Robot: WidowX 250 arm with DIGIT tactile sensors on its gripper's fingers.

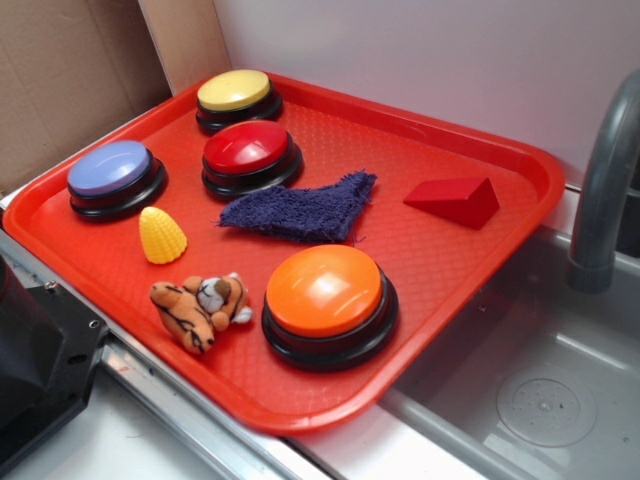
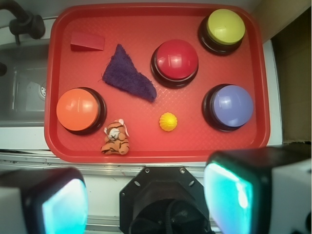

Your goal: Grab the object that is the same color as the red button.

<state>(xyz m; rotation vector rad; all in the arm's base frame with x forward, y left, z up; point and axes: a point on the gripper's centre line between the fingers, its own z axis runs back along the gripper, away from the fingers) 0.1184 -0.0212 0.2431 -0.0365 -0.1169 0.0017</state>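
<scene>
The object, a small dark-red wedge block, lies alone near the tray's far right corner in the exterior view. The red button, a glossy dome on a black base, sits toward the back of the tray beside a purple cloth. My gripper hangs high above the robot's black base, off the tray's near edge, open with nothing between its fingers. It does not show in the exterior view.
The red tray also holds a yellow button, a blue button, a large orange button, a yellow corn toy and a tiger plush. A sink with a grey faucet lies to the right.
</scene>
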